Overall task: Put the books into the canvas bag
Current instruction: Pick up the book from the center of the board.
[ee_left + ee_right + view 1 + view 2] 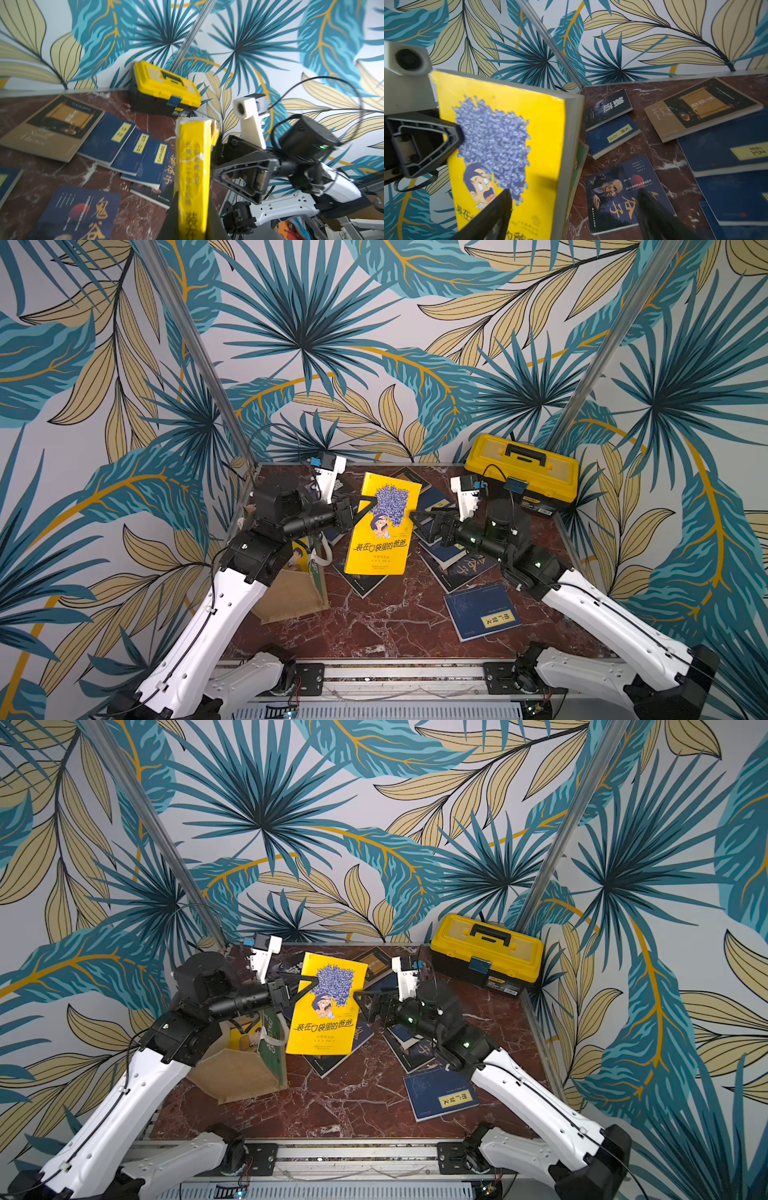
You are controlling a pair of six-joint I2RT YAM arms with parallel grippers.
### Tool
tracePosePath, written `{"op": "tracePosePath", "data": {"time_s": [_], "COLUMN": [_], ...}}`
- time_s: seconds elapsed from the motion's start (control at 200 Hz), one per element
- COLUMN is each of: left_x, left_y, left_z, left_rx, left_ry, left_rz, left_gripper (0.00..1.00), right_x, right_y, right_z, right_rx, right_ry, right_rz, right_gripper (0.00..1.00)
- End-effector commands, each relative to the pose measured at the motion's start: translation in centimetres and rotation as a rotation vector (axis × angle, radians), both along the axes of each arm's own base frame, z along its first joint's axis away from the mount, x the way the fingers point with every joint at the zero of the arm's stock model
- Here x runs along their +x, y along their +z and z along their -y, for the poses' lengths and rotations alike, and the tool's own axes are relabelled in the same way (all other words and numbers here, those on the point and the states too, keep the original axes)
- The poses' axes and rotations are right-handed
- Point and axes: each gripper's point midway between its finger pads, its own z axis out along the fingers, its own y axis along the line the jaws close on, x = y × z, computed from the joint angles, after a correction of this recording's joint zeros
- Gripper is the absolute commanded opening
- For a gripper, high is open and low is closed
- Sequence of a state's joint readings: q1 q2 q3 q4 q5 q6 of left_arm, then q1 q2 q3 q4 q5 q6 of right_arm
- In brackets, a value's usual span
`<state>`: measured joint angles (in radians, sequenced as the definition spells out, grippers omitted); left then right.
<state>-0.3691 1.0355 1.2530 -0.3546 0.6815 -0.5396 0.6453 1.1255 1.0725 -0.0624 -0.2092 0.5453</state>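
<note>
Both top views: the left tool (369, 502) pinched the yellow book (380, 531) by its upper left edge. The book was lifted and tilted, its long axis running from the back wall toward the near rail. The right tool (417, 519) stood spread wide just beside the book's opposite edge. The canvas bag (291, 597) sat on the tabletop (395, 626) to the book's left, under the left arm (232, 605). That made it the nearer arm, and the carry looked like a short swing leftward. The arm hid most of the bag's mouth.

Left wrist view: the book showed edge-on, its own fingers (173, 220) clamped on it. No bag in frame.

Right wrist view: its own fingers (493, 215) were far apart. One overlapped the cover and was possibly brushing it, but it was too blurred to call. Loose books (612, 133) lay flat beyond.
</note>
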Motion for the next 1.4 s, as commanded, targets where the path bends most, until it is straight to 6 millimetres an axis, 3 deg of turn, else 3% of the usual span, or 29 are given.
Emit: {"op": "tracePosePath", "data": {"time_s": [0.0, 0.2, 0.351, 0.426, 0.631, 0.721, 0.851, 1.027, 1.222, 1.392], "left_x": [-2.0, -2.1, -1.2, -0.5, 0.8, 1.0, 1.4, 1.6, 1.6, 1.8], "left_y": [5.6, 7.6, 7.6, 7.2, 6.7, 6.2, 5.0, 4.0, 5.5, 5.6], "left_z": [0.0, -0.4, -0.9, -1.1, -1.8, -2.5, -3.9, -4.8, -4.0, -3.4], "left_rx": [-0.126, -0.219, -0.241, -0.242, -0.240, -0.232, -0.187, -0.145, -0.195, -0.188], "left_ry": [-0.107, -0.147, -0.130, -0.117, -0.082, -0.058, 0.010, 0.055, -0.019, -0.069], "left_rz": [0.153, 0.155, 0.143, 0.129, 0.108, 0.098, 0.071, 0.056, 0.075, 0.068], "left_gripper": [0.00, 0.00, 0.00, 0.00, 0.00, 0.00, 0.00, 0.00, 0.00, 0.00], "right_x": [-0.4, 0.7, 1.4, 1.6, 1.4, 2.0, 2.9, 2.4, 1.5, 0.5], "right_y": [2.8, 6.5, 6.0, 5.2, 4.2, 2.9, 0.9, 1.6, 2.9, 4.1], "right_z": [-1.7, -1.5, -2.7, -3.1, -3.0, -2.2, 0.5, 1.5, 0.0, -1.6], "right_rx": [0.136, 0.499, 0.594, 0.573, 0.444, 0.362, 0.177, 0.147, 0.170, 0.178], "right_ry": [0.224, 0.494, 0.624, 0.626, 0.551, 0.434, 0.193, 0.150, 0.217, 0.280], "right_rz": [0.057, 0.093, 0.014, 0.006, 0.060, 0.055, 0.055, 0.076, 0.094, 0.110], "right_gripper": [0.92, 0.92, 0.78, 0.74, 0.75, 0.75, 0.75, 0.76, 0.77, 0.79]}}
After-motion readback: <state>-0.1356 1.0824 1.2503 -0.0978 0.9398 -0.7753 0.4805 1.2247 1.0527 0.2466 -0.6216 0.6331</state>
